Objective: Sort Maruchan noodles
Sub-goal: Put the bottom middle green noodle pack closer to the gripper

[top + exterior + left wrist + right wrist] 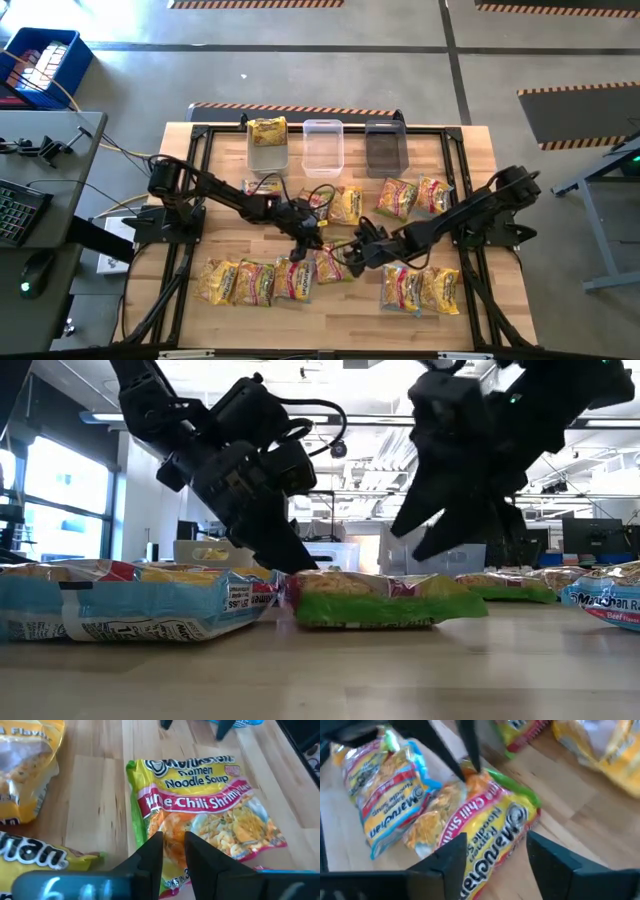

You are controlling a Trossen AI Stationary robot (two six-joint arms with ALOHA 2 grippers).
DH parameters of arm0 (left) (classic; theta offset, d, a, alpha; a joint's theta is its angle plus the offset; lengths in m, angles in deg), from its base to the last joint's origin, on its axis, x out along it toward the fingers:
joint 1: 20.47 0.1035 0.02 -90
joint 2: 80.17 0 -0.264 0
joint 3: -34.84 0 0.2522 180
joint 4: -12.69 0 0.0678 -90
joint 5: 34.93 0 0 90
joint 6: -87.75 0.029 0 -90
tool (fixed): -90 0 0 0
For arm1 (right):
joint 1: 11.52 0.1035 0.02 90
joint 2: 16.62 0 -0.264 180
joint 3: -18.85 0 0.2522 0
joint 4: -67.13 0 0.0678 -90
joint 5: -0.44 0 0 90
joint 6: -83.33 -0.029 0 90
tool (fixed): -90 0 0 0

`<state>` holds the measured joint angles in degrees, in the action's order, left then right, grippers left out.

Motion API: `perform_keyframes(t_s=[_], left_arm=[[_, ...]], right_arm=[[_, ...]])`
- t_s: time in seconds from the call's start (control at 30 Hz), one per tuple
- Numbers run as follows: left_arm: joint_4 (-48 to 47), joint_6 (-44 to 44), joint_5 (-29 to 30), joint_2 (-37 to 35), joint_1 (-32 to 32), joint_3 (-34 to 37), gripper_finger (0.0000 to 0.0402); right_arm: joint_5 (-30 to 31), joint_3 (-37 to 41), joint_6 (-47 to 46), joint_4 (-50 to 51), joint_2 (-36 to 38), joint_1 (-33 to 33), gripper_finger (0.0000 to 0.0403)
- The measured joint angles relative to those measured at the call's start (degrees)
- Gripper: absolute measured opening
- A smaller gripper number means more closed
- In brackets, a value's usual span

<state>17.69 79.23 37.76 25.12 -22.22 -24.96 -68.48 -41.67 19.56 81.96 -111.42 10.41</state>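
Note:
A Maruchan Lime Chili Shrimp noodle packet, yellow with a green edge and a red band, lies flat on the wooden table between the two arms. My left gripper reaches in from the table's left and stands on one end of it, its fingers close together. My right gripper comes from the table's right. It is open and hovers just above the packet's other end, one finger to each side. In the low view the right gripper stands clear above the packet. My left gripper presses on the packet's end with its two fingers, slanting down from above and from the table's left. The right wrist view shows the fingertips close together on the orange-printed end. The packet lies flat on the table.
Three bins stand at the far edge: a clear one holding a yellow packet, another clear one and a dark one. More packets lie near left, near right, far right and mid-table.

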Motion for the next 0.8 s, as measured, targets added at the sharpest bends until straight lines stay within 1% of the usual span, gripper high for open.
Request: perform_keyframes(t_s=[0.1, 0.27, 0.37, 0.47, 0.53, 0.6, 0.7, 0.8], left_arm=[[-0.4, -0.1, -0.3, -0.9, 0.2, -0.6, 0.0085], [-0.5, 0.0, -0.3, -1.0, 0.2, -0.9, 0.0108], [-0.6, -1.2, 0.0, -1.0, 0.6, -0.9, 0.0109], [-0.6, -2.4, -0.9, -1.1, 1.6, -0.9, 0.0096], [-0.4, -2.4, -1.5, -1.4, 2.3, -0.9, 0.0086], [-0.6, -2.4, -2.1, -1.4, 3.1, -0.9, 0.0078], [-0.6, -2.7, -4.7, -1.4, 4.1, -0.9, 0.0072], [-0.8, -3.4, -5.1, -1.4, 4.9, -0.9, 0.0072]], right_arm=[[-1.2, 0.0, -4.6, -2.1, -2.2, -0.8, 0.0201], [-3.4, 0.0, -10.7, -5.6, -5.9, -1.7, 0.02], [-3.6, 0.0, -12.8, -6.5, -7.9, -2.0, 0.02], [-3.1, -0.1, -12.4, -8.8, -9.2, -2.1, 0.0193], [-3.0, -0.1, -10.6, -10.1, -9.7, -2.1, 0.0176], [-2.9, -0.2, -8.6, -11.5, -10.1, -2.1, 0.0149], [-2.6, -0.2, -5.4, -12.1, -10.1, -2.1, 0.0096], [-1.8, -0.1, -1.5, -12.8, -10.1, -2.1, 0.0039]])
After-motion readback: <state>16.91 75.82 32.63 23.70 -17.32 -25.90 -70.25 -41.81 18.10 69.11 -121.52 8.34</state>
